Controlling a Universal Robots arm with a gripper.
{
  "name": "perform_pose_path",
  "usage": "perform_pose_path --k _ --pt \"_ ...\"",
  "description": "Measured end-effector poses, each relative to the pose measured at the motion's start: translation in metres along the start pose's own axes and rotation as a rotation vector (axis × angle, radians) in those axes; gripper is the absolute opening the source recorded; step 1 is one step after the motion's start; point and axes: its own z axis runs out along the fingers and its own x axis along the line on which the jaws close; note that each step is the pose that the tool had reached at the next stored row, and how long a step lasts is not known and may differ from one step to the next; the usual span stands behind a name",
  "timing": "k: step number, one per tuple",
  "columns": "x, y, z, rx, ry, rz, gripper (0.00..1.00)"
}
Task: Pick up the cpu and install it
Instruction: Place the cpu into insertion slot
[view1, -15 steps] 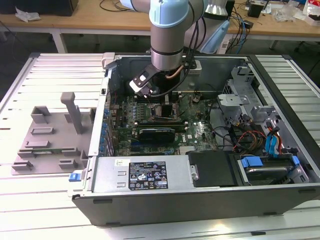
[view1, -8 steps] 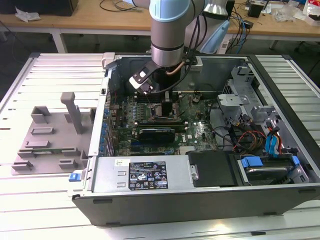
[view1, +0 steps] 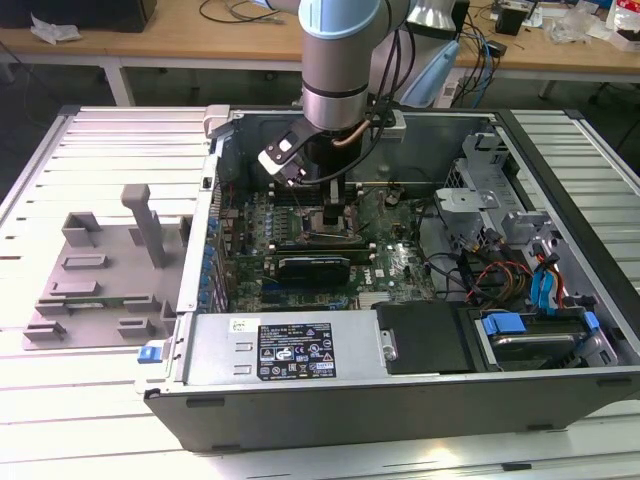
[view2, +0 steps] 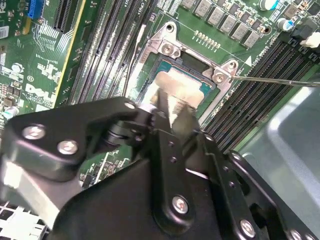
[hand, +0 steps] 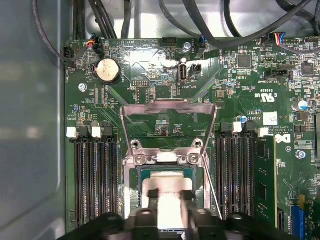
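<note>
The cpu is a small pale silvery square, sitting in the motherboard's socket inside the open computer case. My gripper is still open around the cpu, its black fingers closing on two opposite edges. In the second wrist view the cpu sits within the socket's metal frame; whether it rests fully in I cannot tell. The socket's load plate stands flipped open and its thin lever sticks out to one side. In the exterior view the gripper reaches down into the middle of the case.
Black memory slots flank the socket closely on both sides. A long black module lies just in front of the gripper. A grey plastic tray with upright posts stands outside the case at the exterior view's left. Cables and a drive cage crowd the case's right.
</note>
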Motion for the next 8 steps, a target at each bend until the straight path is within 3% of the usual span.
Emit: perform_pose_path --k 2,3,4,8 --pt "0.0 0.0 0.0 0.0 -0.0001 0.0 0.28" --pt "0.0 0.0 0.0 0.0 -0.0001 0.0 0.16" --pt "0.0 0.0 0.0 -0.0001 -0.0002 0.0 0.11" --pt "0.0 0.0 0.0 0.0 -0.0005 0.0 0.11"
